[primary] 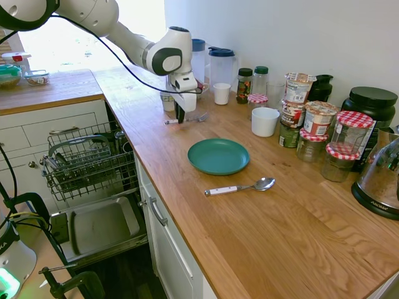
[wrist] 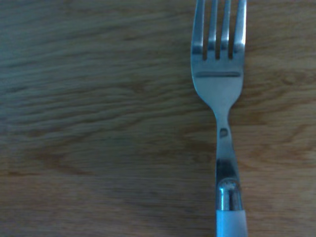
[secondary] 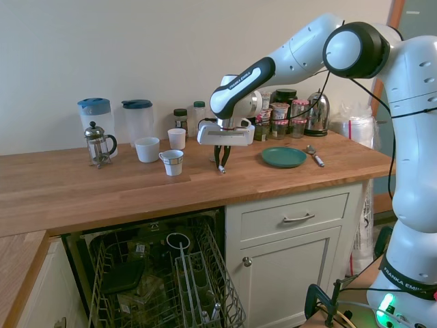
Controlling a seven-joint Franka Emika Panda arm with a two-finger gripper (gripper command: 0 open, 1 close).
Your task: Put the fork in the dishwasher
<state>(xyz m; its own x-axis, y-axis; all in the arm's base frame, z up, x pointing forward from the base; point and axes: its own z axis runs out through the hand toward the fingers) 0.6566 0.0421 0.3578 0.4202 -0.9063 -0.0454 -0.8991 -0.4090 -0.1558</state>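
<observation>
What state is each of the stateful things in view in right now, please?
dishwasher: door down, rack pulled out.
fork: lying flat on the counter.
tool: down at the fork's handle; open or shut unclear.
spoon: lying flat on the counter.
plate: empty.
drawer: closed.

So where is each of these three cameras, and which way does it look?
First exterior view: beyond the counter's end, looking along it past the plate to the fork; arm and gripper show.
Second exterior view: in front of the cabinets, facing the wall over the open dishwasher; nearly the whole arm shows.
Wrist view: on the wrist, straight down at the fork; no robot parts.
Both exterior views share gripper, plate and dishwasher.
</observation>
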